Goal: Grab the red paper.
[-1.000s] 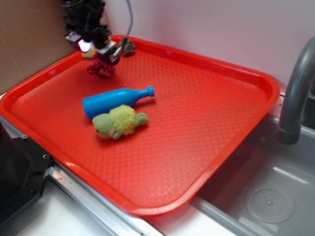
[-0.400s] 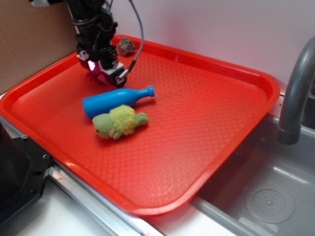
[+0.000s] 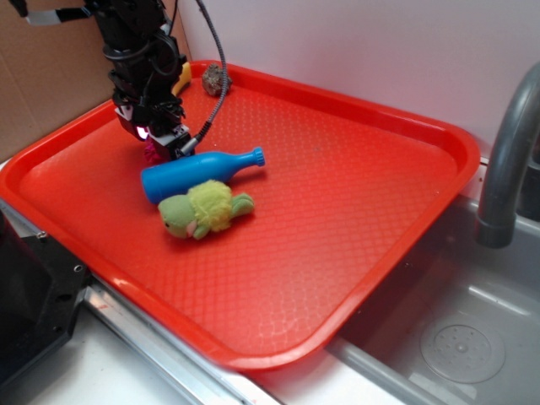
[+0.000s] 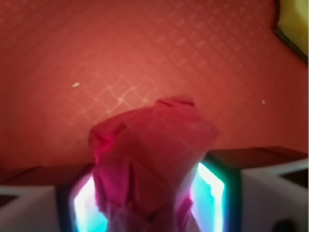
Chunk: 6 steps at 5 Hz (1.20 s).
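Observation:
The red paper (image 4: 152, 150), a crumpled crimson wad, fills the lower middle of the wrist view, squeezed between the two glowing pads (image 4: 212, 191) of my gripper (image 4: 149, 198). In the exterior view my gripper (image 3: 160, 143) hangs low over the back left of the red tray (image 3: 337, 169). Only a small magenta bit of the red paper (image 3: 152, 154) shows under the fingers. The gripper is shut on the paper, just behind the blue bottle's base.
A blue bottle (image 3: 198, 175) lies beside the gripper, with a green and yellow plush (image 3: 202, 209) in front of it. A yellow sponge (image 3: 181, 78) and a grey-brown lump (image 3: 217, 79) sit at the tray's back rim. Right of the tray is a sink with a faucet (image 3: 506, 160).
The gripper came down over the red paper, closed on it, and has moved toward the front left with the paper in it. The sponge is now uncovered.

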Each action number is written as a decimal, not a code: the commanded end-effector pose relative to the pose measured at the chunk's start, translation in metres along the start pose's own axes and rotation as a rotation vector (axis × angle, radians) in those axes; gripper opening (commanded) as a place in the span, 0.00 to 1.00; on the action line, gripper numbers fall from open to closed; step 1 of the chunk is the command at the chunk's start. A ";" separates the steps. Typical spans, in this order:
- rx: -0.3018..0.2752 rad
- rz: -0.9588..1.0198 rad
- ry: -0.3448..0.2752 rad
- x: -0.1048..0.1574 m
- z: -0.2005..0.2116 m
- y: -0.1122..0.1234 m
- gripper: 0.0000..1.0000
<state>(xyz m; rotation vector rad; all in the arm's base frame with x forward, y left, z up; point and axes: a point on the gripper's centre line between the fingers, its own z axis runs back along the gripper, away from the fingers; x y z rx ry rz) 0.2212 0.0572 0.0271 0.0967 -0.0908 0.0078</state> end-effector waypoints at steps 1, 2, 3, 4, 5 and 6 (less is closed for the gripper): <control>-0.013 0.054 -0.050 0.002 0.032 0.017 0.00; -0.137 0.096 -0.104 -0.002 0.082 0.019 0.00; -0.175 0.125 -0.062 0.012 0.134 -0.014 0.00; -0.240 0.093 -0.032 0.001 0.189 -0.035 0.00; -0.203 0.077 -0.018 0.009 0.201 -0.048 0.00; -0.196 0.098 -0.006 0.015 0.190 -0.045 0.00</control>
